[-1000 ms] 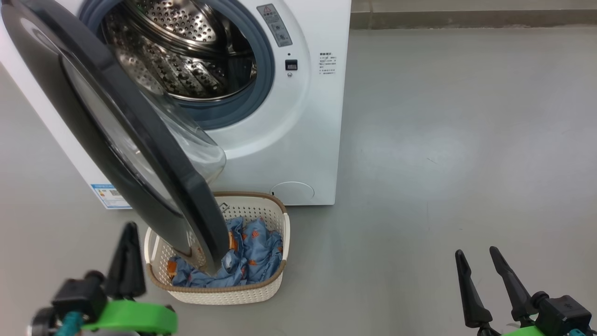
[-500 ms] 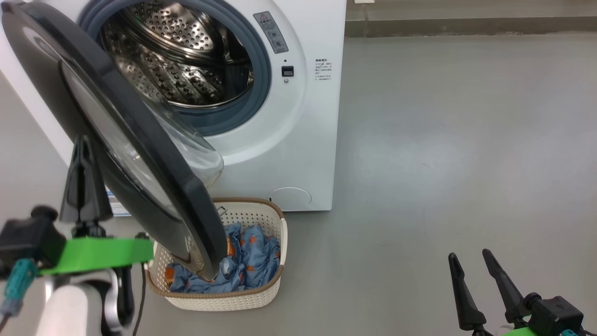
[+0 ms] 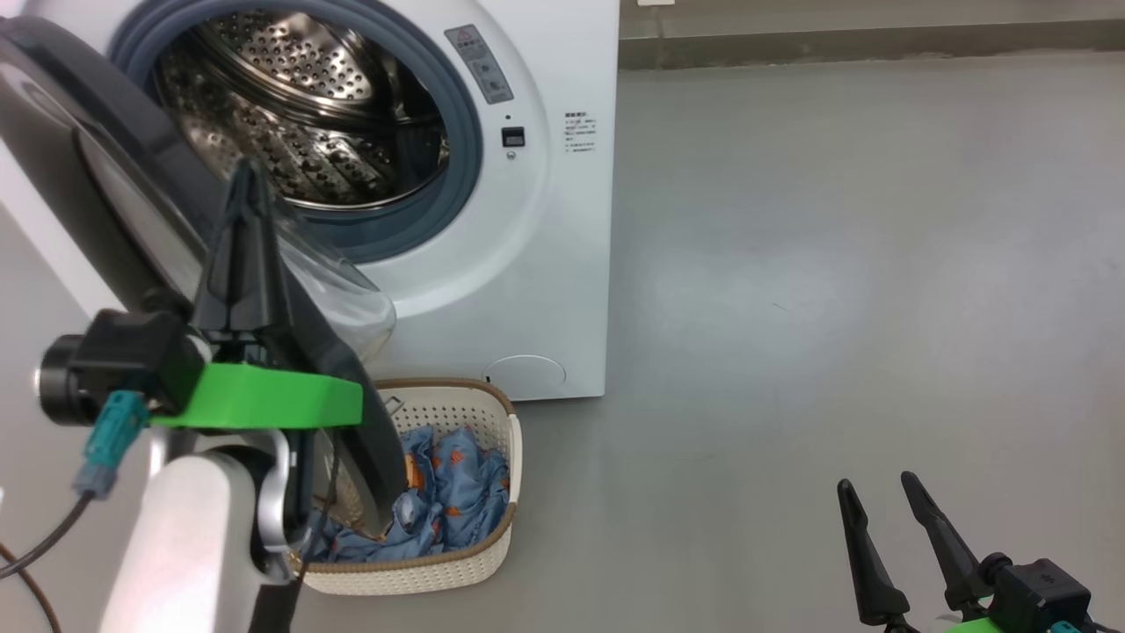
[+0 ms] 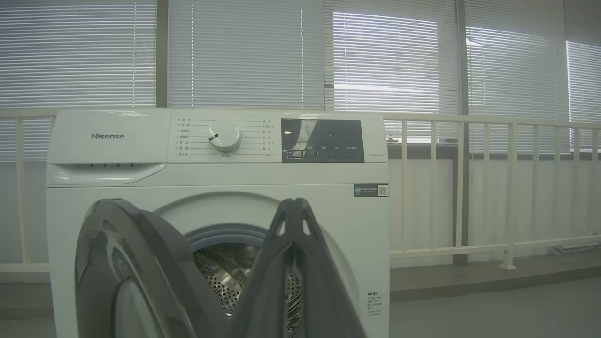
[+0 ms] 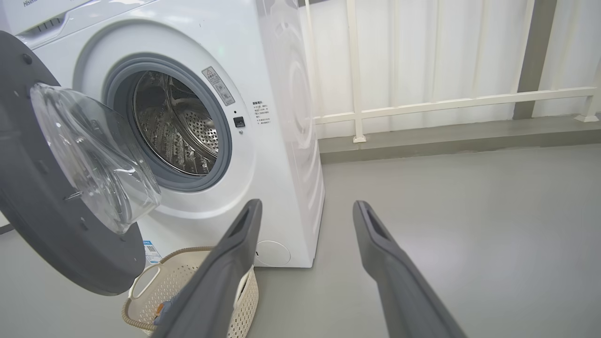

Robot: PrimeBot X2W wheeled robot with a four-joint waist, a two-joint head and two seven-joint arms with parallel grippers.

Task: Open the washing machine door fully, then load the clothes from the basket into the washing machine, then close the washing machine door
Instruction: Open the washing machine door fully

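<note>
Washing machine door (image 5: 61, 249) stands half open above the basket (image 3: 501, 413) of clothes (image 3: 448, 492); left gripper (image 3: 249, 180), jaws clenched on nothing, has risen beside its rim, probably to push it wider; right gripper (image 3: 877, 483) idles, jaws released.

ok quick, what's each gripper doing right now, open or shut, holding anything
Left gripper: shut, nothing between its fingers, raised in front of the washing machine door.
Right gripper: open, empty.

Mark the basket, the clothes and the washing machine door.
basket (image 3: 413, 576), head view, front wall.
clothes (image 3: 457, 492), head view, middle of the blue bundle.
washing machine door (image 5: 61, 249), right wrist view, lower dark ring.
</note>
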